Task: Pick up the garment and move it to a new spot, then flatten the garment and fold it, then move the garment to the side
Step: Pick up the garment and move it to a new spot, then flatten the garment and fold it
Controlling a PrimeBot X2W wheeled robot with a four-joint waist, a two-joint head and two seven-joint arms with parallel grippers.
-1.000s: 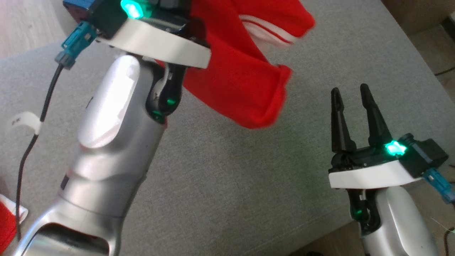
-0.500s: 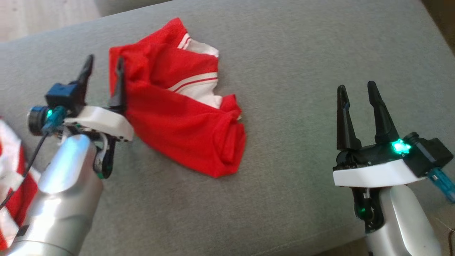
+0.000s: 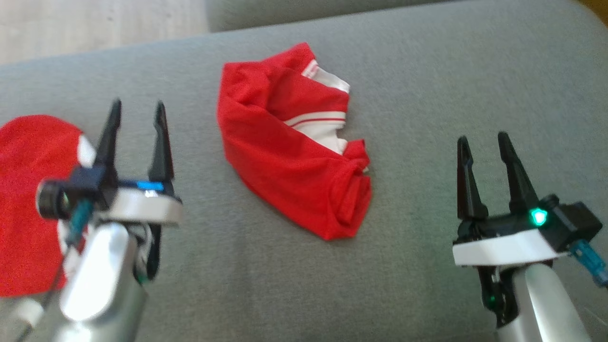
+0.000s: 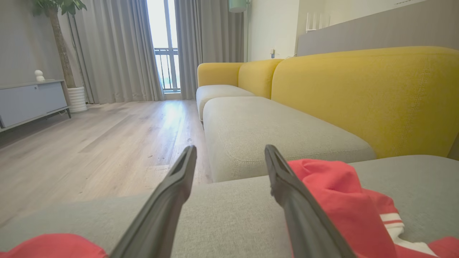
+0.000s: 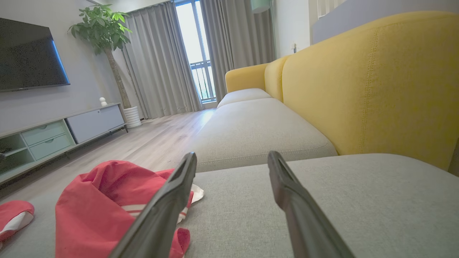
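A red garment with white striped trim lies crumpled in the middle of the grey sofa seat. It also shows as the red garment in the left wrist view and the red garment in the right wrist view. My left gripper hovers to the garment's left, open and holding nothing. Open and empty too, my right gripper stands well to the garment's right.
Another red and white cloth lies at the seat's left end, behind my left arm. The yellow sofa back rises along one side of the seat. Wooden floor, grey curtains and a low cabinet lie beyond.
My left gripper opened and let the garment go; it now lies on the seat. The left arm has drawn back to the left. The head camera has shifted.
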